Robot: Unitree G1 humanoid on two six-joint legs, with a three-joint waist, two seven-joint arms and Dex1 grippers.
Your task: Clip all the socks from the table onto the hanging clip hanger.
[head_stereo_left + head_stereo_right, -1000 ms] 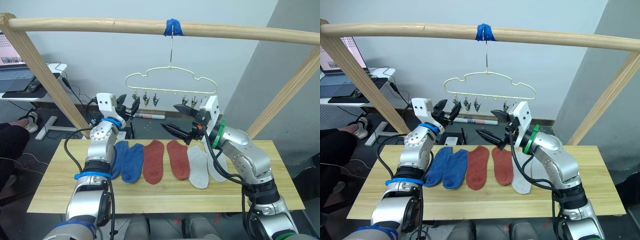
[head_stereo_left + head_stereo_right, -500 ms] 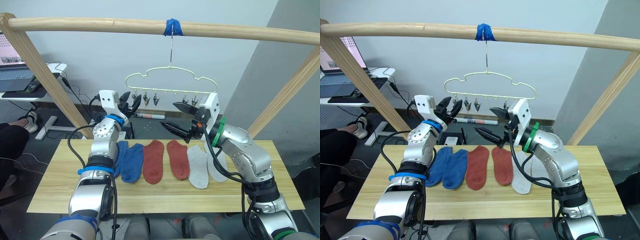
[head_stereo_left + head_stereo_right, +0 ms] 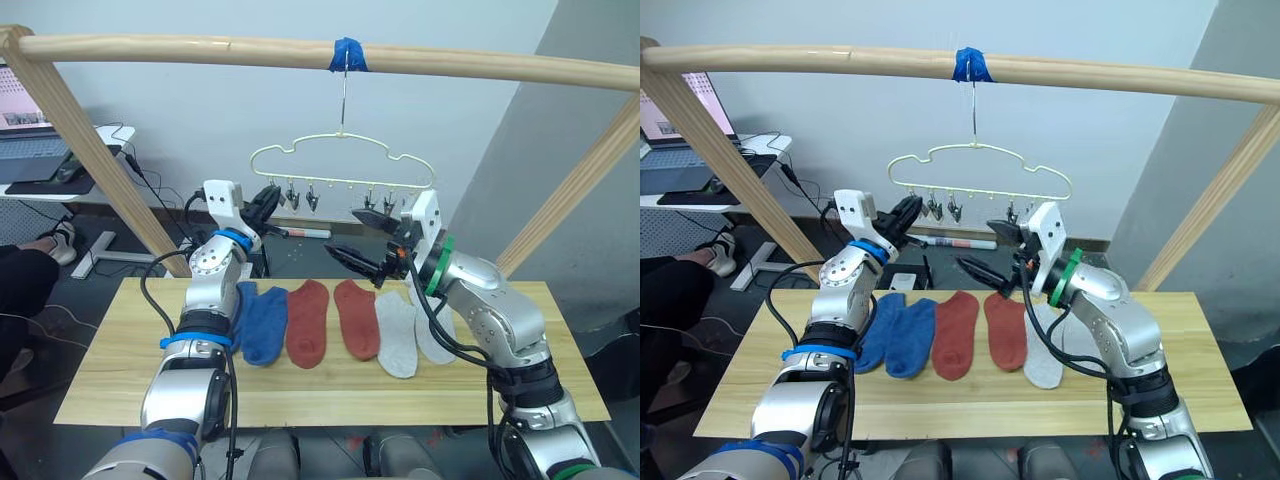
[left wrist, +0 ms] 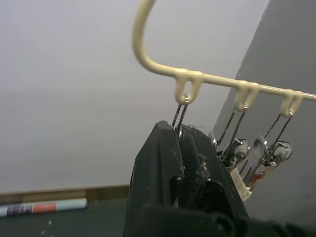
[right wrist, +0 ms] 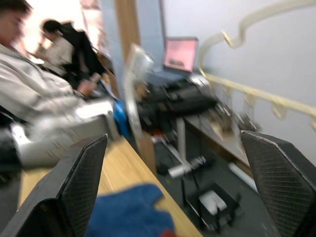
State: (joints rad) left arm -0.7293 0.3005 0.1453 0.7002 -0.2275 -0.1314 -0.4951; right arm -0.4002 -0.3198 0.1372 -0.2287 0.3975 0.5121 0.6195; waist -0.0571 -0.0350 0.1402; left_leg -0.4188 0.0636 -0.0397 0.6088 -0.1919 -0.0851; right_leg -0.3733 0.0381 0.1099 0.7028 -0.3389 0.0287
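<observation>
Head views: six socks laid side by side across the middle of the pale wooden surface (image 3: 120, 380), long axes running away from the robot — two blue socks (image 3: 258, 320) at the robot's left, two rust-red socks (image 3: 330, 318) in the centre, two light grey socks (image 3: 405, 335) at the right. None clipped yet. Above and behind them, a pale yellow-green clip hanger (image 3: 340, 165) hung by its hook from a round wooden pole (image 3: 200, 48), six small metal clips along its bar, all bare. Left gripper (image 3: 265, 199) raised to the hanger's left end, at the outermost clip (image 3: 270, 190). Right gripper (image 3: 365, 240) lifted over the red socks, fingers spread wide, empty, below the hanger's right clips.

Left wrist view: black fingers (image 4: 163, 173) pressed together just under the end clip, apparently pinching its handles — exact contact hard to make out. Neighbouring clips (image 4: 256, 158) hang just beside.

Right wrist view: fingers (image 5: 276, 177) far apart with nothing between them; a blue sock (image 5: 131, 217) on the surface below, hanger bar (image 5: 266, 98) off to one side, people seated in the background.

Key relation, as a judgement: socks lie straight below the open right gripper, the nearer arm for a pick-up, while the left arm attends the clip overhead.
</observation>
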